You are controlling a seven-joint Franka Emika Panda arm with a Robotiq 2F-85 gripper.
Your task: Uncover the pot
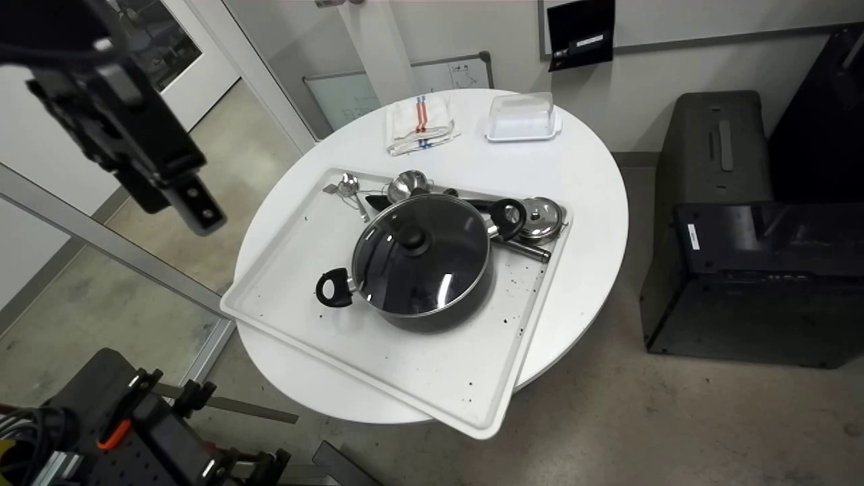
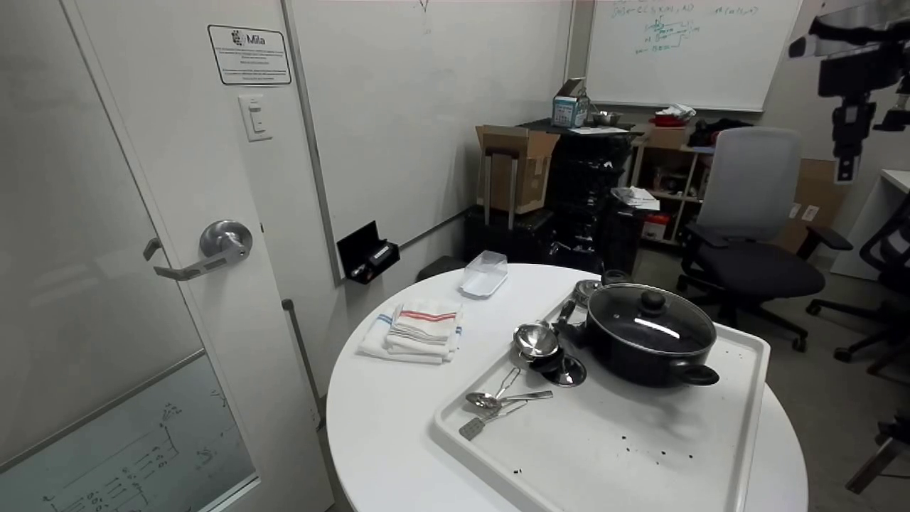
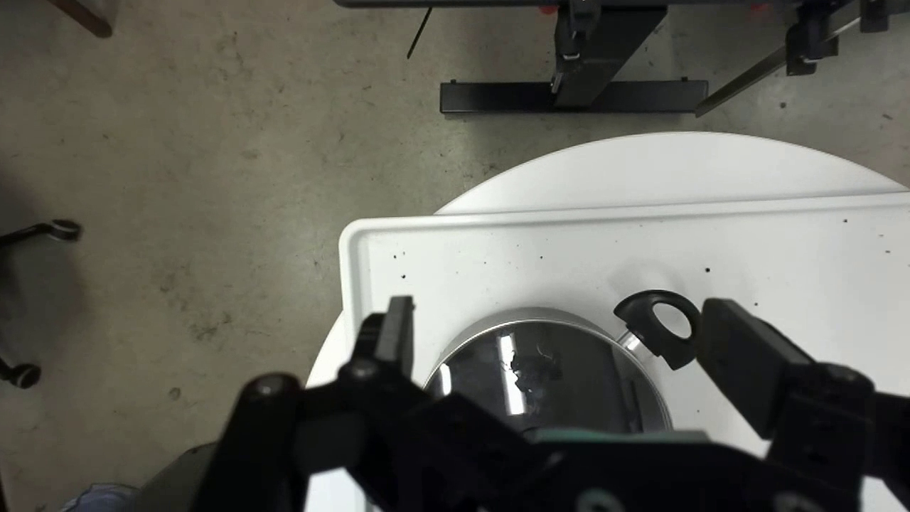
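Black pot (image 2: 633, 364) sits on tray (image 1: 290, 277) on desk (image 1: 594, 263), glass lid (image 1: 435, 270) on. End effector (image 3: 558, 316) spread wide, holding nothing, well apart. Lid probably lightish, stiff, slick, breakable: pinch its knob (image 1: 410, 237), lift straight up; pot likely heavier, skip its 2 handles (image 1: 343, 289).

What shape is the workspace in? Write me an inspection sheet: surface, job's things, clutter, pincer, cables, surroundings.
Surface: white round table; tray overhangs its edge, dark specks on it.
Job's things: black pot, covered by its glass lid.
Clutter: metal utensils and small cookware on the tray; folded cloth, clear-covered dish.
Pincer: open, holding nothing, apart from the lid.
Cables: what looks like a cable bundle, off the table.
Surroundings: whiteboard, office chair, dark cases.
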